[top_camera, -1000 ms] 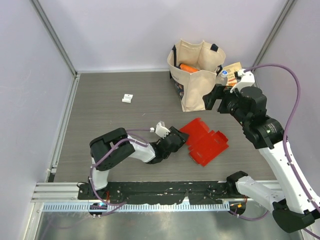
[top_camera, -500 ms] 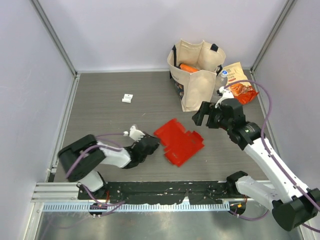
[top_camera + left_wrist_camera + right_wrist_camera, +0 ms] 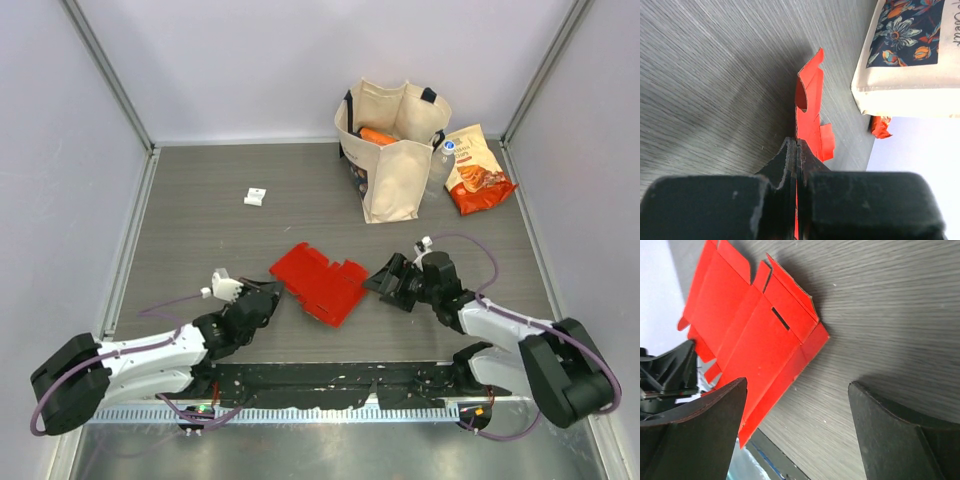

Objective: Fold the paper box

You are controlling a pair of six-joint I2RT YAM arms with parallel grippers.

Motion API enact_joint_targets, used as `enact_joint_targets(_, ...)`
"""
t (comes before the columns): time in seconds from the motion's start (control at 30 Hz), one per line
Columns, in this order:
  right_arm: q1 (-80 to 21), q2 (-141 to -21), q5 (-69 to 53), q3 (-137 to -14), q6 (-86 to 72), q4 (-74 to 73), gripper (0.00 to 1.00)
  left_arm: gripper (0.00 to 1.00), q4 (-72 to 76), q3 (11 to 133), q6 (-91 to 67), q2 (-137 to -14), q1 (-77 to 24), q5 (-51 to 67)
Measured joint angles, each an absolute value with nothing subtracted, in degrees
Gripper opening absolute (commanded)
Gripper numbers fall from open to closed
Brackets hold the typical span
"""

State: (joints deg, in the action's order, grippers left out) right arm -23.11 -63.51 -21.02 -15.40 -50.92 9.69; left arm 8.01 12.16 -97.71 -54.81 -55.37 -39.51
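**Grey tabletop: flat sheet clamped at left edge**

Grey wood-grain table (image 3: 200, 230) carries the paper box (image 3: 320, 283), a bright red die-cut sheet. It is unfolded, with its tabs and slot visible. It lies near the front centre of the table, between the two arms.

1. Left gripper (image 3: 268, 297): the arm lies low along the front edge. In the left wrist view the left gripper (image 3: 796, 147) is closed, with its fingers pinched on the near edge of the paper box (image 3: 810, 115).
2. Right gripper (image 3: 385, 282): the arm also lies low, with the gripper just beside the right edge of the sheet. In the right wrist view the right gripper (image 3: 797, 385) is spread wide and grips nothing. The paper box (image 3: 755, 335) lies ahead of its fingers.
3. Other items: a beige tote bag (image 3: 395, 150) stands at the rear of the table. An orange-red snack bag (image 3: 475, 172) lies beside it. A small white part (image 3: 256, 197) lies well apart at rear left.
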Motion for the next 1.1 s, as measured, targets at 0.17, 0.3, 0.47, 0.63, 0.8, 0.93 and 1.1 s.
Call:
enact_joint_targets(0.17, -25.1, -73.0, -24.1, -11.5, -60.6, 29.2, 0.71, 0.0, 6.6, 11.0, -100.8, -52.9, -55.4, -40.4)
enact_joint_targets(0.3, -28.1, -82.3, -24.4, -9.6, -68.7, 44.1, 0.57, 0.0, 7.1, 9.5, -102.7, -53.5, -55.4, -40.5)
enact_joint_targets(0.47, -29.5, -93.0, -24.5, -11.0, -73.6, 54.2, 0.21, 0.26, 8.8, 9.4, -102.8, -53.9, -55.4, -39.8)
enact_joint_targets(0.63, -28.6, -94.9, -24.6, -19.8, -68.6, 47.0, 0.0, 0.78, 3.5, 8.1, -101.6, -44.7, -55.4, -36.8)
enact_joint_targets(0.8, -28.3, -95.1, -24.2, -37.5, -51.9, 24.4, 0.01, 0.81, -10.4, 9.2, -91.8, -22.8, -55.4, -35.6)
enact_joint_targets(0.93, -28.2, -99.2, -26.7, -52.4, -36.4, 7.2, 0.01, 0.84, -14.1, 14.1, -75.4, -16.0, -55.4, -35.7)
enact_joint_targets(1.1, -28.2, -103.2, -31.8, -57.4, -26.5, -4.3, 0.0, 1.0, -14.1, 28.5, -53.3, -33.8, -55.2, -32.6)
